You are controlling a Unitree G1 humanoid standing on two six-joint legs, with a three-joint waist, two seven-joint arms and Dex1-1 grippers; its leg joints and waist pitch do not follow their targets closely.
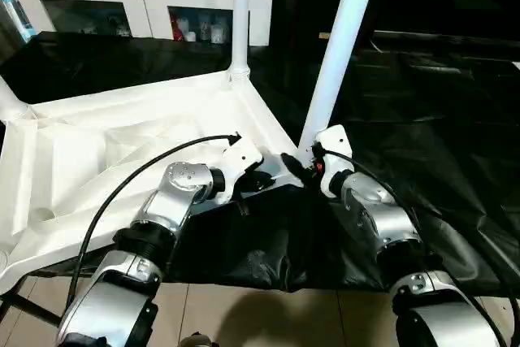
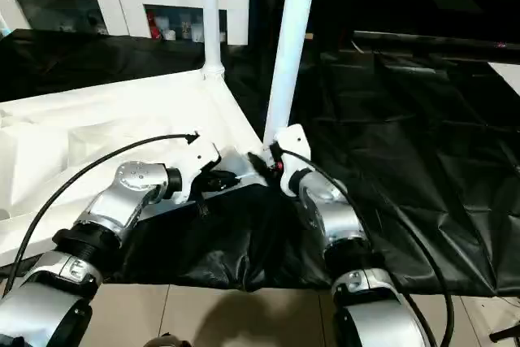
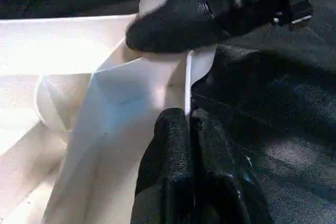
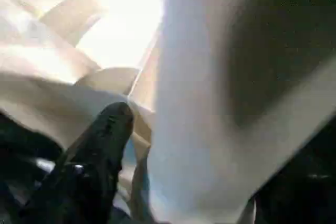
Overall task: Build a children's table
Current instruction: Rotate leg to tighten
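The children's table [image 1: 122, 144] lies upside down on black sheeting [image 1: 422, 119], its near corner between both bent arms; the left gripper [image 3: 191, 124] has its fingers pressed together at the corner rim; the right gripper [image 1: 302, 166] reaches to the base of the near leg [image 1: 337, 46], and its fingers are apart.

A: What carries the work?
B: A black plastic sheet [image 1: 422, 111], creased, spread over the supporting surface and hanging over its near edge; pale tiled floor [image 1: 244, 314] shows at six o'clock.

A: What lies directly on the sheet?
B: The children's table [image 1: 106, 152], inverted, its white rimmed top occupying the nine o'clock half with the near corner at centre. Two legs [image 1: 340, 46] rise from its corner sockets toward twelve o'clock; the three o'clock half of the sheet is bare
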